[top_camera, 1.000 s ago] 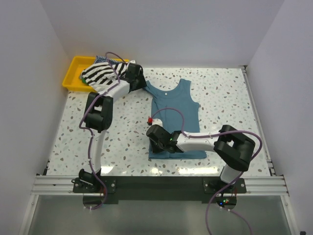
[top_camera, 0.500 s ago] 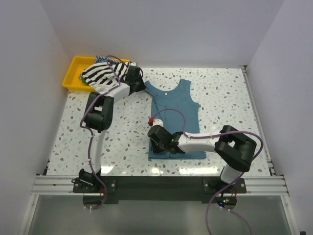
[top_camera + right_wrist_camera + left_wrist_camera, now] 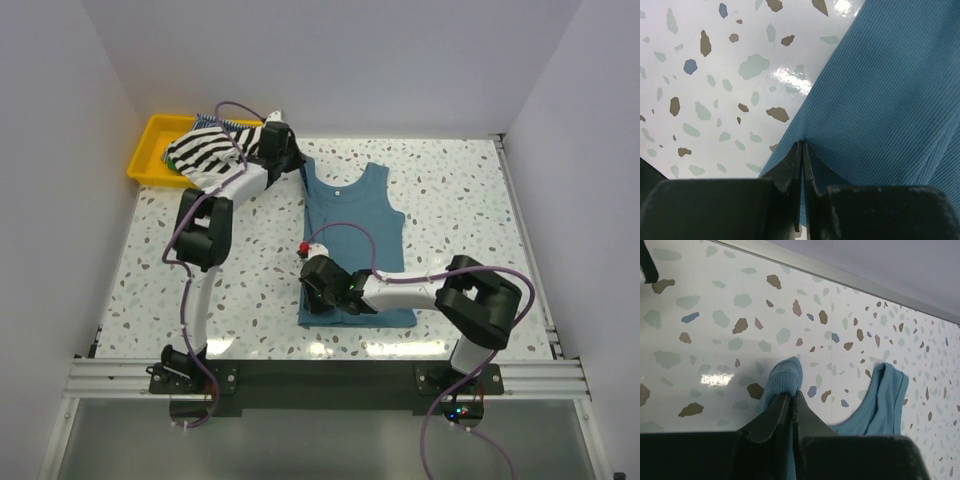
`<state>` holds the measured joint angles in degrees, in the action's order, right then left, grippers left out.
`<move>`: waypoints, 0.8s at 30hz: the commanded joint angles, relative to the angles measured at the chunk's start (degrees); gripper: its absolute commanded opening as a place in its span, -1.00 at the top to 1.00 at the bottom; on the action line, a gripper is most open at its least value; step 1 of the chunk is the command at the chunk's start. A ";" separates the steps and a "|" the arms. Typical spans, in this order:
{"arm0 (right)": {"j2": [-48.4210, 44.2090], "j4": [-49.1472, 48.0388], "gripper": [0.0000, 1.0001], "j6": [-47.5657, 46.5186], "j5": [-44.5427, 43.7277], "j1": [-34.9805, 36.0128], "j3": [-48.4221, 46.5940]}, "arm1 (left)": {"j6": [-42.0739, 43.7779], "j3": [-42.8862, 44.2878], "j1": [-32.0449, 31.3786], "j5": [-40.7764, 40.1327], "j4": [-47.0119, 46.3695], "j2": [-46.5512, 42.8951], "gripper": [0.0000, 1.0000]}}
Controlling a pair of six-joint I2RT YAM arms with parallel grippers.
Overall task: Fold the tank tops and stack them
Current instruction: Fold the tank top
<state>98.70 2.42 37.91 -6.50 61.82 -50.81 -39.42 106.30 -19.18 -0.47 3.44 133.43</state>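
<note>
A teal-blue tank top lies flat in the middle of the speckled table, neck toward the back wall. My left gripper is shut on its left shoulder strap, and the strap end bulges out past the tips. My right gripper is shut on the fabric at the top's near left edge, close to the bottom hem. A black-and-white striped tank top is heaped in the yellow tray, with a finely blue-striped one behind it.
The yellow tray stands at the back left corner. A metal rail runs along the table's far edge, close to the left gripper. White walls close in both sides. The two arm bases sit at the near edge.
Both grippers have shut on the teal top. The left one moved toward the back with the strap, and the top's left edge now lies straighter.
</note>
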 commanded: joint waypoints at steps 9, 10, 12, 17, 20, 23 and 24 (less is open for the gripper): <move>6.59 3.65 0.91 -1.44 3.25 0.49 -1.57 | -1.36 9.10 -2.09 4.51 -6.08 4.65 0.59; 7.21 3.74 0.91 -1.26 3.16 0.49 -2.01 | -1.45 9.10 -2.09 4.95 -6.25 4.91 0.54; 7.91 3.30 0.91 -0.56 3.77 0.49 -3.33 | -1.45 9.01 -2.09 6.96 -7.48 5.62 0.41; 9.06 0.67 0.80 2.69 4.48 0.14 -4.74 | -0.31 9.01 -1.74 9.87 -8.45 4.04 -0.02; 9.06 -0.66 0.64 4.01 4.13 -0.12 -6.58 | -0.31 8.75 -0.51 11.80 -9.06 0.89 -0.28; 6.18 -1.18 0.37 4.98 3.08 -0.56 -7.99 | -0.92 8.05 1.33 13.65 -9.24 -2.89 -0.42; 4.85 -1.01 0.31 5.07 2.64 -0.91 -8.17 | -1.53 7.61 1.77 14.44 -9.24 -4.13 -0.43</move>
<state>105.36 -1.06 41.67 -2.20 61.69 -58.02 -40.01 113.08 -19.92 10.81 -1.39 137.95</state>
